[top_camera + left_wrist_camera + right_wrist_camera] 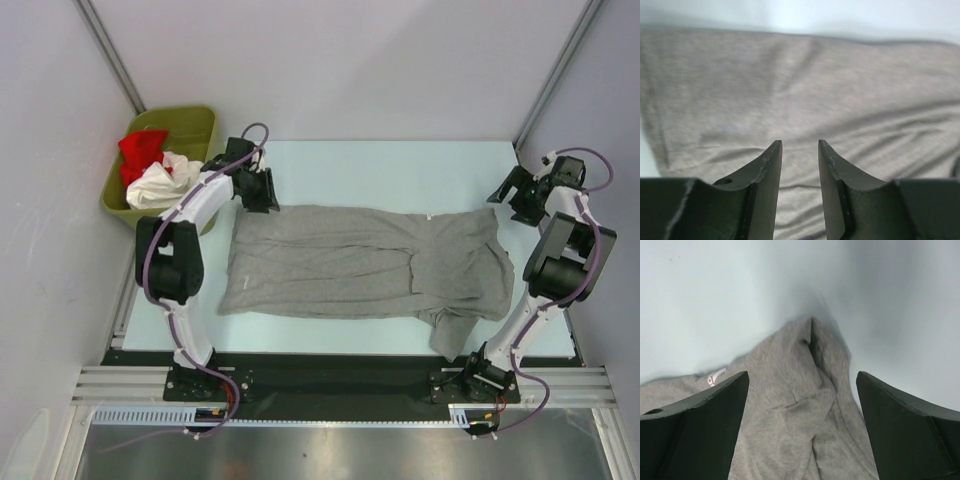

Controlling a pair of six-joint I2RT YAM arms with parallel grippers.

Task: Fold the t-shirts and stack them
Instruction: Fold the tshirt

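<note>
So the grey shirt point(360, 260) is lying flat across the middle of the table point(400, 165), long way left to right. There's a bunched-up lump of folds toward the right end, and one sleeve point(455, 335) trails down to the near edge. The red shirt point(140, 150) and white shirt point(160, 185) are sitting in the bin point(205, 120) at the far left corner.

Neither tool has hold of anything. The left tool point(800, 145) is partly open with nothing but air in the gap, hovering over the shirt's far left corner. The right tool point(802, 375) is spread wide above the far right end, where the cloth comes to a rumpled peak.

My worries from here:
- That lump on the right is several layers deep. A pinch there could grab just the top layer, or too many, and the fold comes out crooked.
- The left tool isn't open very wide, so coming down on flat cloth it might just shove the cloth along instead of catching an edge.
- If the two sides don't lift together, the shirt twists.
- The trailing sleeve could drag, or slide off the near edge and pull the rest with it.
</note>
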